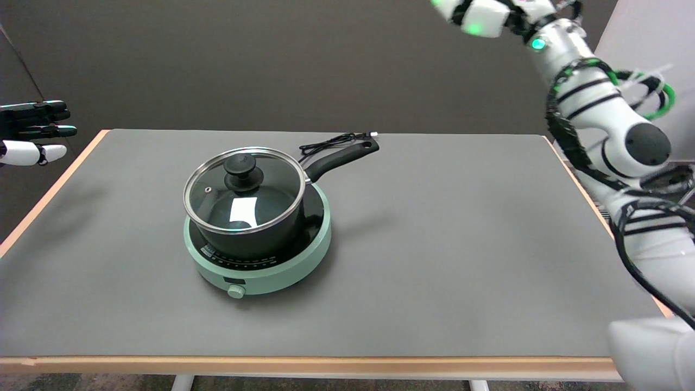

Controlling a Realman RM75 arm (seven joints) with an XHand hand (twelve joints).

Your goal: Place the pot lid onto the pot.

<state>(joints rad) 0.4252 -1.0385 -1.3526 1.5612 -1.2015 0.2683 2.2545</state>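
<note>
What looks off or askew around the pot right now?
Nothing stands out. The glass lid sits level on the pot, which rests on the green cooker. A loose black cable lies behind the handle.

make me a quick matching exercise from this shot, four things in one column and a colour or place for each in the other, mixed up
Things:
1. pot lid
2. hotplate
3. cable
4. pot handle

Descriptions:
A. mint green, with a knob at the front
B. black, pointing to the table's far right
C. glass, sitting on the pot
D. thin and black, lying behind the pot

Pairs: 1-C, 2-A, 3-D, 4-B
</note>
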